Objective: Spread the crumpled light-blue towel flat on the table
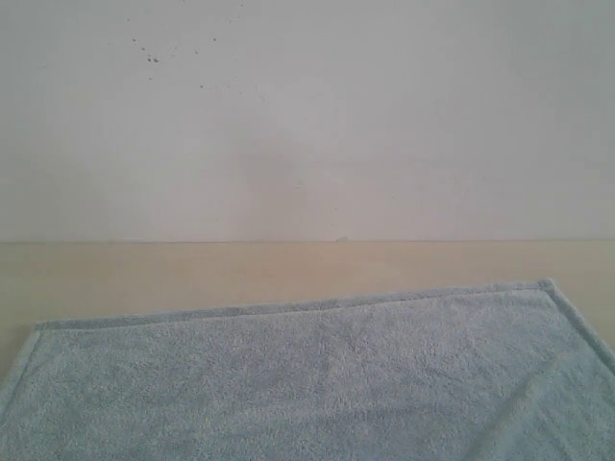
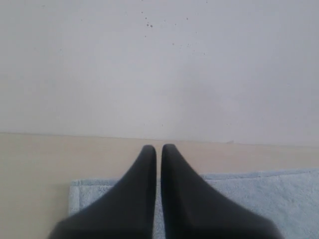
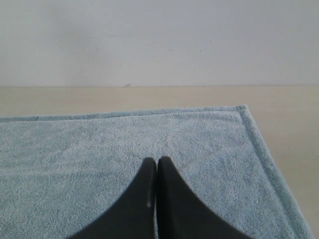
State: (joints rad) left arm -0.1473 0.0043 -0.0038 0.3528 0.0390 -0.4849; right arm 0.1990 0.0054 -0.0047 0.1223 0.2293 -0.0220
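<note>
The light-blue towel (image 1: 317, 379) lies flat on the beige table (image 1: 192, 274), its hemmed far edge and both far corners showing; a slight fold runs near its right corner. Neither gripper appears in the exterior view. In the left wrist view my left gripper (image 2: 158, 148) is shut with nothing in it, above the towel (image 2: 259, 199) near a far corner. In the right wrist view my right gripper (image 3: 156, 160) is shut and empty, over the towel (image 3: 99, 154) near its other far corner.
A white wall (image 1: 307, 115) with a few dark specks rises behind the table's far edge. Bare table (image 3: 289, 114) borders the towel beyond its hem.
</note>
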